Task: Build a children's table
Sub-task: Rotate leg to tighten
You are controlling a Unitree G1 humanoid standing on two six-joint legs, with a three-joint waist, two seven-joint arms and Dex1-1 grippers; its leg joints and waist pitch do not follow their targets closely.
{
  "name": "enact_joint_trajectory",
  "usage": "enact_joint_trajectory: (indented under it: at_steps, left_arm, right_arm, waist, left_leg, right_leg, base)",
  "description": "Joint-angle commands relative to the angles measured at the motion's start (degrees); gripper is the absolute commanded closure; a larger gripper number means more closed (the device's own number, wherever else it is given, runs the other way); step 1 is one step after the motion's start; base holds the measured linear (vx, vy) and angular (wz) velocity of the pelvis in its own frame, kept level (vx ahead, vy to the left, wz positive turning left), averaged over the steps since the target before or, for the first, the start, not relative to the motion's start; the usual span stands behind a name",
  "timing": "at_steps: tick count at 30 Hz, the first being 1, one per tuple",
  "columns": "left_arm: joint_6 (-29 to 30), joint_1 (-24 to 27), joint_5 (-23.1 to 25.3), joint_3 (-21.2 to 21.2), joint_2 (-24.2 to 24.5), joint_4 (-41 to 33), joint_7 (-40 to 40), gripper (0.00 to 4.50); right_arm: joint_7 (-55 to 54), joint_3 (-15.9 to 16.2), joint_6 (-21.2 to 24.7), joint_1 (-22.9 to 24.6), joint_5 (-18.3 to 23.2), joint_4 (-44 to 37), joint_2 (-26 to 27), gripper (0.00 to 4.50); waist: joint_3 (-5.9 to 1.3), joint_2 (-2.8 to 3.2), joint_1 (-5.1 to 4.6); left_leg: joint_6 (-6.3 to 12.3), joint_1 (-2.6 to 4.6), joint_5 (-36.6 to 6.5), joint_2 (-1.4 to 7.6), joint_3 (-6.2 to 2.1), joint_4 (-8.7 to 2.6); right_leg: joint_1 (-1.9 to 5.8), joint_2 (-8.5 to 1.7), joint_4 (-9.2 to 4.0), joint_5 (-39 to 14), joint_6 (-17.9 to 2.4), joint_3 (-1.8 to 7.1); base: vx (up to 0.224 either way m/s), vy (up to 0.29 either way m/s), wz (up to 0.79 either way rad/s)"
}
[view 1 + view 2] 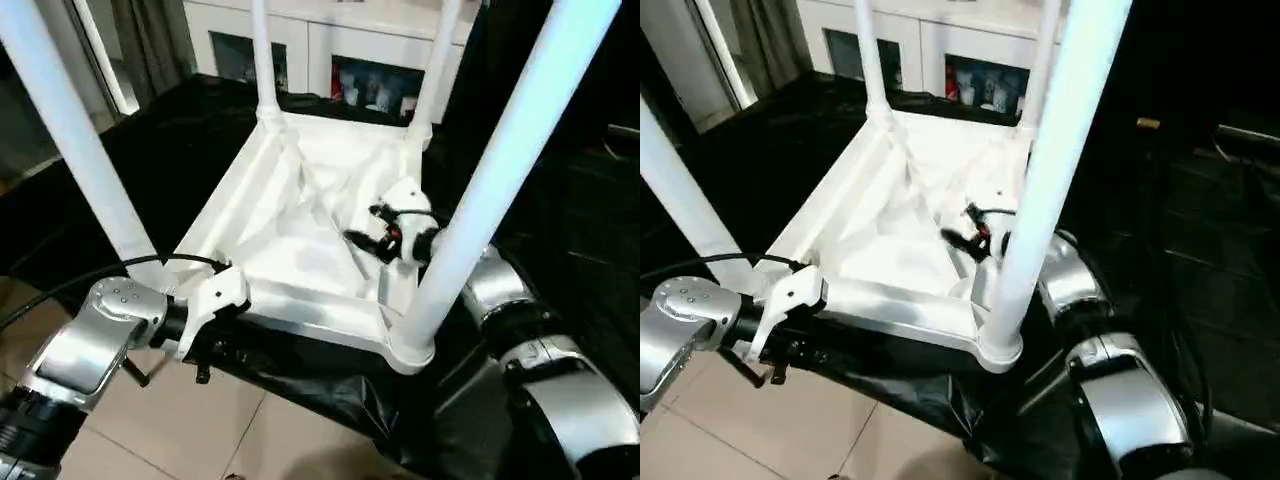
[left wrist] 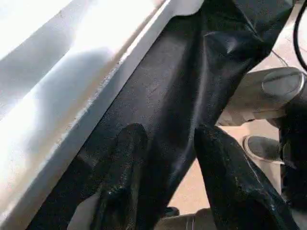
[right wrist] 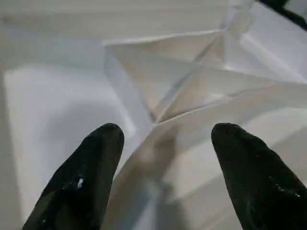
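The table (image 1: 300,220) lies upside down on the black sheet (image 1: 330,385), four legs up. The right gripper (image 3: 163,139), fingers wide and empty, hovers over the ribs; the left gripper (image 2: 165,143), part-open, reaches beneath the near rim at seven o'clock.

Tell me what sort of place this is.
Probably a room in a home: a white cabinet with glass doors at the back, a curtain beside it, and a tiled floor under the black-draped work surface.
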Motion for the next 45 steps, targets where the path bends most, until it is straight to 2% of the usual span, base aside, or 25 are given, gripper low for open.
enact_joint_trajectory:
  at_steps: [1,3,5,7,14,20,27,28,29,30,31,32,33,35,36,38,39,41,42,43,44,45]
  left_arm:
    - [-0.9,0.0,2.0,-1.2,0.9,0.6,1.1,2.51]
    - [-1.3,-0.1,2.7,-1.5,1.0,1.3,1.9,2.51]
    - [-4.7,-1.1,6.2,-1.8,0.4,5.3,6.5,2.51]
    - [-6.0,-1.5,7.0,-1.6,0.2,6.5,7.8,2.51]
    - [-9.3,-4.1,9.5,-0.2,-0.4,11.8,14.3,2.51]
    - [-11.1,-4.3,10.0,0.0,0.1,13.8,15.0,2.51]
    - [-12.4,-4.7,8.6,1.2,-0.6,14.2,16.1,2.51]
    - [-13.6,-4.5,7.0,2.5,-1.1,13.9,15.8,2.51]
    - [-14.4,-4.3,5.7,3.4,-1.4,13.4,15.3,2.51]
    - [-16.0,-3.7,3.4,5.0,-1.8,12.3,14.2,2.51]
    - [-15.8,-2.8,-0.2,7.6,-2.5,10.2,13.1,2.51]
    - [-15.4,-2.2,-2.6,9.4,-3.0,8.6,12.5,2.51]
    - [-12.5,-0.6,-9.3,13.8,-4.4,4.2,11.1,2.51]
    - [-12.4,-0.5,-9.5,13.9,-4.5,4.1,11.1,2.51]
    - [-8.6,0.8,-16.1,17.5,-5.9,0.0,10.4,2.51]
    - [-6.4,1.7,-20.4,20.0,-7.7,-2.5,11.4,2.51]
    - [-6.2,2.0,-21.3,20.6,-8.3,-2.9,12.1,2.51]
    - [-7.3,2.1,-21.5,21.0,-9.6,-2.8,13.8,2.51]
    - [-8.1,2.3,-21.6,21.4,-10.5,-2.8,15.2,2.51]
    - [-9.9,2.3,-19.8,21.6,-12.2,-2.2,18.7,2.51]
    - [-13.2,1.9,-13.3,21.5,-16.1,-0.9,28.9,2.51]
    - [-15.8,2.0,-7.8,21.5,-19.3,-0.3,38.0,2.51]
  right_arm:
    - [-0.6,1.7,-1.2,-1.0,-2.5,1.7,-0.4,1.2]
    - [-1.2,2.2,-1.8,-1.3,-3.3,2.6,-0.5,1.2]
    - [-1.6,2.6,-2.8,-2.1,-4.4,4.9,-0.5,1.2]
    - [-1.6,3.2,-3.5,-2.3,-5.2,5.7,-0.7,1.2]
    - [-3.1,4.2,-5.3,-3.1,-8.0,10.5,-1.0,1.2]
    - [-2.7,4.6,-5.2,-2.3,-8.6,10.9,-1.7,1.2]
    - [-3.1,2.6,-6.7,-1.8,-7.4,11.5,-2.4,1.2]
    - [-3.6,-0.1,-7.0,-1.7,-4.9,10.1,-2.3,1.2]
    - [-3.9,-1.6,-7.0,-1.6,-3.5,9.0,-2.1,1.2]
    - [-4.4,-4.3,-7.0,-1.3,-0.8,7.1,-1.8,1.2]
    - [-4.7,-6.6,-6.6,-0.1,1.5,3.3,-2.2,1.2]
    - [-4.8,-8.0,-6.3,0.9,2.9,0.7,-2.6,1.2]
    - [-5.3,-11.0,-4.4,3.9,5.7,-6.7,-3.9,1.2]
    - [-5.3,-11.1,-4.3,4.0,5.8,-6.9,-3.9,1.2]
    - [-6.2,-14.3,-1.1,7.7,8.3,-14.9,-5.5,1.2]
    - [-7.2,-16.9,1.9,11.5,9.6,-22.2,-7.1,1.2]
    - [-7.3,-17.5,2.9,12.7,10.0,-24.4,-7.4,1.2]
    - [-8.2,-18.2,3.8,14.5,9.4,-27.0,-8.0,1.2]
    - [-9.0,-18.7,5.0,16.1,9.3,-29.6,-8.3,1.2]
    - [-10.2,-19.4,6.1,18.2,9.3,-32.6,-8.3,1.2]
    - [-14.7,-21.1,9.5,21.5,8.4,-37.7,-7.3,1.2]
    - [-18.7,-22.6,12.3,24.4,7.9,-42.0,-5.8,1.2]
  waist:
    - [-3.89,0.15,-0.13]
    - [-3.97,0.25,-0.04]
    - [-4.09,0.23,-0.06]
    - [-4.16,0.27,-0.19]
    - [-3.99,0.33,0.0]
    - [-3.96,0.32,0.11]
    - [-4.04,0.56,0.34]
    - [-4.02,0.34,0.31]
    - [-4.12,0.32,0.52]
    - [-4.13,0.44,0.65]
    - [-4.2,0.48,0.69]
    - [-4.37,0.23,0.9]
    - [-4.51,0.3,1.18]
    - [-4.45,0.21,1.3]
    - [-4.12,0.8,1.55]
    - [-4.16,1.01,1.68]
    - [-4.11,0.76,1.61]
    - [-3.92,0.64,1.44]
    - [-3.75,0.59,1.29]
    - [-3.67,1.48,1.32]
    - [-3.47,1.09,0.86]
    - [-3.3,1.19,0.67]
  left_leg:
    - [0.99,0.91,-8.5,0.5,-0.02,-3.67]
    - [1.08,0.91,-8.1,0.5,0.01,-3.59]
    - [1.18,0.8,-7.7,0.41,-0.04,-3.49]
    - [1.41,0.79,-7.7,0.38,-0.09,-3.41]
    - [0.75,0.95,-10.5,0.48,-0.08,-3.48]
    - [0.06,1.06,-12.1,0.58,-0.22,-3.6]
    - [0.21,0.94,-11.4,0.55,-0.24,-3.55]
    - [0.19,0.92,-11.6,0.51,-0.18,-3.54]
    - [0.28,1.08,-11.4,0.53,-0.15,-3.49]
    - [0.32,0.91,-11.0,0.48,-0.16,-3.48]
    - [0.3,0.83,-10.7,0.51,-0.22,-3.52]
    - [0.56,0.76,-9.0,0.51,-0.18,-3.43]
    - [1.17,0.81,-7.1,0.59,-0.19,-3.34]
    - [1.92,0.77,-6.8,0.5,-0.06,-3.25]
    - [1.67,0.8,-7.2,0.39,-0.01,-3.37]
    - [1.29,1.06,-8.2,0.47,0.03,-3.39]
    - [1.33,1.04,-8.9,0.32,0.11,-3.4]
    - [0.96,0.86,-10.4,0.28,0.0,-3.58]
    - [0.48,0.79,-11.8,0.24,-0.12,-3.79]
    - [0.0,0.95,-12.8,0.25,-0.22,-3.84]
    - [-0.61,0.92,-14.4,0.49,-0.25,-4.02]
    - [-1.11,0.91,-15.3,0.53,-0.42,-4.13]
  right_leg:
    - [2.75,-1.09,-2.89,-4.3,-15.8,0.97]
    - [2.73,-1.13,-2.85,-3.6,-16.1,1.01]
    - [2.9,-1.02,-2.68,-2.4,-16.1,0.98]
    - [2.88,-1.0,-2.59,-1.7,-16.2,0.89]
    - [2.57,-1.1,-2.85,-4.9,-16.2,0.92]
    - [2.5,-1.23,-3.08,-7.2,-15.4,0.95]
    - [2.55,-1.22,-2.87,-5.6,-15.8,0.89]
    - [2.57,-1.17,-2.95,-5.7,-15.7,0.91]
    - [2.58,-1.22,-2.93,-5.3,-15.8,0.97]
    - [2.72,-1.3,-2.84,-4.5,-15.9,1.06]
    - [2.83,-1.26,-2.75,-3.9,-16.0,0.99]
    - [3.12,-1.23,-2.43,-0.8,-16.0,1.02]
    - [3.09,-1.03,-2.11,2.5,-16.5,0.91]
    - [2.92,-0.74,-2.07,3.0,-16.8,0.68]
    - [3.09,-0.68,-2.08,2.4,-16.4,0.78]
    - [2.84,-0.56,-2.34,1.4,-16.1,0.7]
    - [2.86,-0.42,-2.59,0.3,-15.7,0.69]
    - [2.95,-0.58,-3.08,-2.8,-14.6,0.77]
    - [2.97,-0.68,-3.47,-6.2,-13.5,0.79]
    - [2.83,-0.67,-3.65,-7.7,-13.0,0.83]
    - [2.86,-0.51,-4.27,-9.4,-11.6,0.87]
    - [2.9,-0.32,-4.69,-11.0,-10.0,0.87]
  base:
    - [0.0,0.0,0.0]
    - [0.0,0.0,0.0]
    - [0.0,0.0,0.0]
    - [0.0,0.0,0.0]
    - [0.0,0.0,0.0]
    - [0.0,0.0,0.0]
    - [0.0,0.0,0.0]
    - [0.0,0.0,0.0]
    - [0.0,0.0,0.0]
    - [0.0,0.0,0.0]
    - [0.0,0.0,0.0]
    - [0.0,0.0,0.0]
    - [0.0,0.0,0.0]
    - [0.0,0.0,0.0]
    - [0.0,0.0,0.0]
    - [0.0,0.0,0.0]
    - [0.0,0.0,0.0]
    - [0.0,0.0,0.0]
    - [0.0,0.0,0.0]
    - [0.0,0.0,0.0]
    - [0.0,0.0,0.0]
    - [0.0,0.0,0.0]
